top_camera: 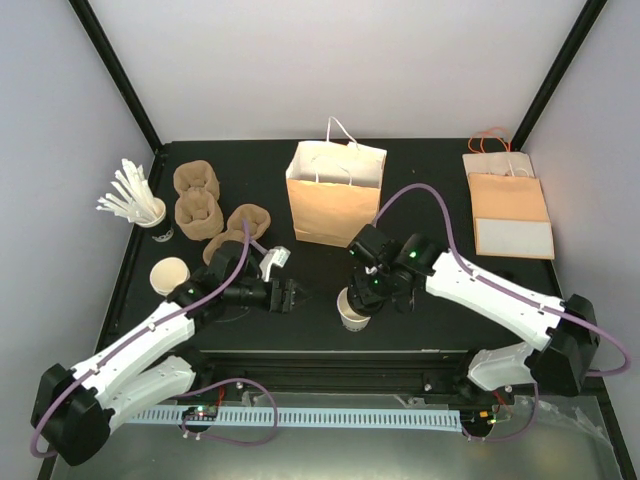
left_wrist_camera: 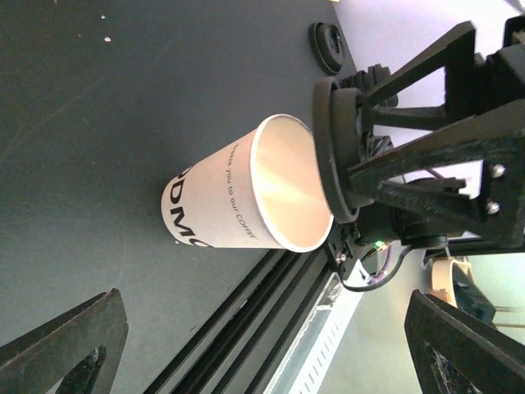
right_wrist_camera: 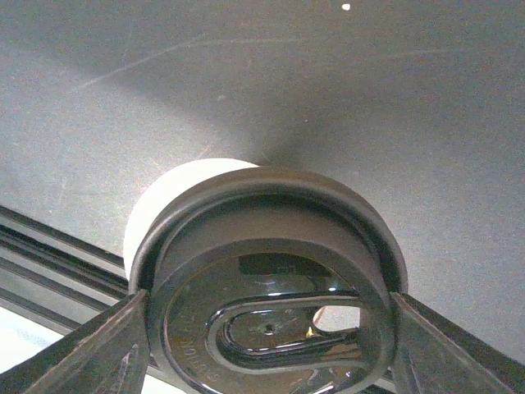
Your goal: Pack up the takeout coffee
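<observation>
Here, right gripper (right_wrist_camera: pixel 262 353) clamping lid (right_wrist_camera: pixel 271 246) at cup (right_wrist_camera: pixel 168 197), left gripper (left_wrist_camera: pixel 267 345) spread wide

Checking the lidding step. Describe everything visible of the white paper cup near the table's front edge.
The white paper cup is small and tapered, with a rolled rim and dark printed lettering on its side. It stands upright on the dark table, close to its front edge. Its mouth is mostly uncovered, and the visible inner wall is plain white. The black lid, clamped in the right gripper, is held above the rim at a tilt, not seated. Nothing touches it.
</observation>
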Controlling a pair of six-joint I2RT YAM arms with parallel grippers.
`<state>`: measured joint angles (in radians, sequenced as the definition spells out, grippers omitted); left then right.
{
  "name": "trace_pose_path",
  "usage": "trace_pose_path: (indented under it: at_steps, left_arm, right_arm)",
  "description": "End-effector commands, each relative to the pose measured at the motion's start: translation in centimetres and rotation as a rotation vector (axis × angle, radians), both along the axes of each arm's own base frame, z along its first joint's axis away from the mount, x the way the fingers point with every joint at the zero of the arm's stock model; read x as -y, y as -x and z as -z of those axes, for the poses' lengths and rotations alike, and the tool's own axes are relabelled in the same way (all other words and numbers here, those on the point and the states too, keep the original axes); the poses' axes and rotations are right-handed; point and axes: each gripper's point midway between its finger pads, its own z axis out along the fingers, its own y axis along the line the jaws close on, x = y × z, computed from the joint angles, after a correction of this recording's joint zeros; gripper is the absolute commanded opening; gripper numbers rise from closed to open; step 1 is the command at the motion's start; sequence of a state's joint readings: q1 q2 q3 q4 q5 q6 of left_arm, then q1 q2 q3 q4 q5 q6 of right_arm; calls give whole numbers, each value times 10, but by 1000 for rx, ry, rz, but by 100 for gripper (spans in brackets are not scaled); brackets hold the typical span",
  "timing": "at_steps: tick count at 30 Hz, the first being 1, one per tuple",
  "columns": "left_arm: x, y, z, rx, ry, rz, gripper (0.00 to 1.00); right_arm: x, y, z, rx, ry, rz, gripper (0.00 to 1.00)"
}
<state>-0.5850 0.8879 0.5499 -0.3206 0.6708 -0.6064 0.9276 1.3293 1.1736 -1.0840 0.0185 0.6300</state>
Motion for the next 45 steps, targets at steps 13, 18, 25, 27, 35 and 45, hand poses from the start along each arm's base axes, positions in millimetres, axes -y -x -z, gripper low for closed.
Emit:
trace_pose_path:
  at_steps: [13, 18, 25, 27, 35, 45]
  left_arm:
    - [23, 3, -1, -54, 144, 43, 74]
    - [26, 5, 9, -87, 142, 49, 56]
    - [33, 9, 19, -120, 142, 67, 52]
    - [35, 10, 21, -130, 141, 72, 52]
    - [39, 11, 31, -154, 131, 78, 48]
    - [45, 10, 38, -171, 129, 83, 44]
  right_arm:
    - [-16, 5, 5, -11, 77, -81, 77]
    - [-19, 7, 7, -22, 84, -98, 77]
    - [-22, 13, 12, -39, 101, -127, 78]
    - [-24, 14, 13, -40, 100, -132, 79]
    - [-29, 13, 16, -44, 108, -142, 80]
    - [-28, 12, 10, -25, 118, -147, 80]
